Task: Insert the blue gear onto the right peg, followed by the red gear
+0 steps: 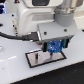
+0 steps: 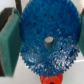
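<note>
blue gear (image 2: 47, 40) is clamped flat between the gripper (image 1: 55, 47) pads, held just above the plate (image 1: 35, 60). the right peg cannot be made out; red gear (image 2: 48, 80) is glimpsed beneath the blue gear.

Support surface: a white table (image 1: 15, 67). Lying flat on it, a black-rimmed grey rectangular plate (image 1: 35, 59), directly beneath the fingers (image 1: 50, 47). A small pale item, possibly a peg or fitting, stands on the plate just below the fingertips; resolution prevents identification.
</note>
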You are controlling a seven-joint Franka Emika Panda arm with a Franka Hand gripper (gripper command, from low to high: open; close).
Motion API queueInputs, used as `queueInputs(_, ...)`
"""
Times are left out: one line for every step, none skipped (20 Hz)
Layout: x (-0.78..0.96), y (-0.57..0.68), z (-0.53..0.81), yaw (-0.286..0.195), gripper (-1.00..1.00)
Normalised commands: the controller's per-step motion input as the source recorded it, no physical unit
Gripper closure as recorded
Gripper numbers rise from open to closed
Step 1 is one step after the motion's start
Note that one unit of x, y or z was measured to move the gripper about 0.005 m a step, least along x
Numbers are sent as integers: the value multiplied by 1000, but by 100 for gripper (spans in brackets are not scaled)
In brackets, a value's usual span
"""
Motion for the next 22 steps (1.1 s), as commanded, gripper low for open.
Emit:
queueInputs(175,-129,-135,0,100)
queueInputs(199,-160,-151,0,100)
queueInputs(155,-183,-132,0,100)
queueInputs(152,-192,-93,0,100)
queueInputs(166,-143,-107,0,100)
queueInputs(185,-86,-104,0,100)
queueInputs(147,-53,-143,0,100)
queueInputs(182,-116,-154,0,100)
queueInputs(55,38,361,0,100)
queueInputs(28,2,363,0,100)
queueInputs(70,52,163,0,100)
queueInputs(23,40,0,0,100)
queueInputs(23,106,0,0,100)
queueInputs(0,77,126,0,100)
queueInputs(0,117,277,0,100)
queueInputs(0,117,431,0,100)
queueInputs(0,131,466,0,100)
queueInputs(0,186,460,0,100)
queueInputs(40,177,329,0,100)
queueInputs(0,129,94,0,100)
queueInputs(54,1,97,0,100)
queueInputs(166,-75,58,0,100)
